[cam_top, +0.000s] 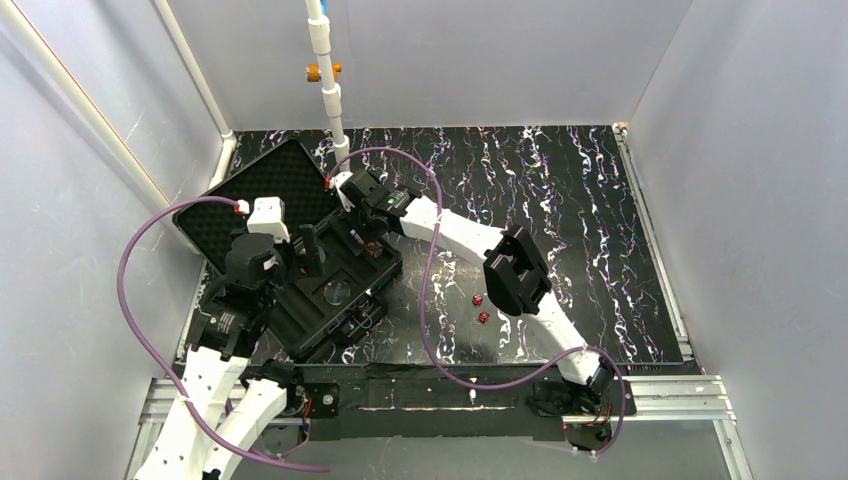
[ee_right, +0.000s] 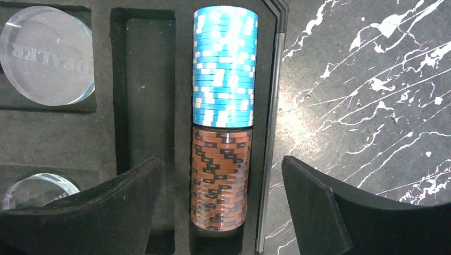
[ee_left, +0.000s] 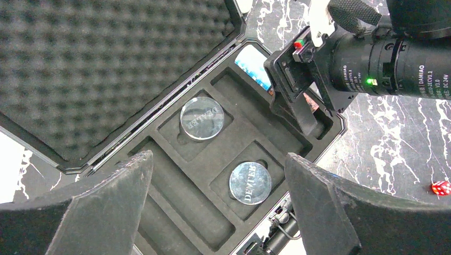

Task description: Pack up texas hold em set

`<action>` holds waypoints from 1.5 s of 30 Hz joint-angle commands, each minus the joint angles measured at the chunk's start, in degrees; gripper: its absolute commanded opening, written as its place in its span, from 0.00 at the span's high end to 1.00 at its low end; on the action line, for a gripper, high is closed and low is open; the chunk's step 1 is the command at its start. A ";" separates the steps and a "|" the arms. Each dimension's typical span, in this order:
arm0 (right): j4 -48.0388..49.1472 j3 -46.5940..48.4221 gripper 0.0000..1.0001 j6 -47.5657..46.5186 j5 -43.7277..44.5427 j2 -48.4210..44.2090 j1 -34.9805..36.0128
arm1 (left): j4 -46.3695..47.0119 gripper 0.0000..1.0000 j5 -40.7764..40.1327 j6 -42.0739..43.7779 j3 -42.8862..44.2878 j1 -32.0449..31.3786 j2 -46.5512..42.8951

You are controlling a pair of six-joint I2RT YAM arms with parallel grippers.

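Plainly, the right end effector (ee_right: 220, 170) stands wide open with nothing in its grasp. Its dark padded fingers (ee_right: 106, 212) flank the brown chip stack (ee_right: 219, 178) without touching it, and their lower parts run out of frame. That stack lies on its side, end to end with the blue-white chip stack (ee_right: 223, 66), both in one long foam slot along the edge of the case (cam_top: 300, 318). We see one clear disc (ee_right: 48, 56), thick and round, engraved DEALER, in a square recess. A second disc (ee_right: 37, 190) is half hidden behind a finger. The left end effector (ee_left: 218, 159) is likewise spread wide and empty, hovering over the foam tray. From above, both arms cover much of the open case, and the chips are hard to make out. The lid (ee_left: 106, 69), lined with egg-crate foam, lies back. Two small red dice (cam_top: 478, 299) sit on the black, white-veined bench (ee_right: 372, 79), apart from the case.
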 commanded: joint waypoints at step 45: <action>9.52 -17.55 0.62 4.39 -0.15 -12.76 0.31 | -0.29 0.07 -0.93 0.77 0.77 -0.29 0.11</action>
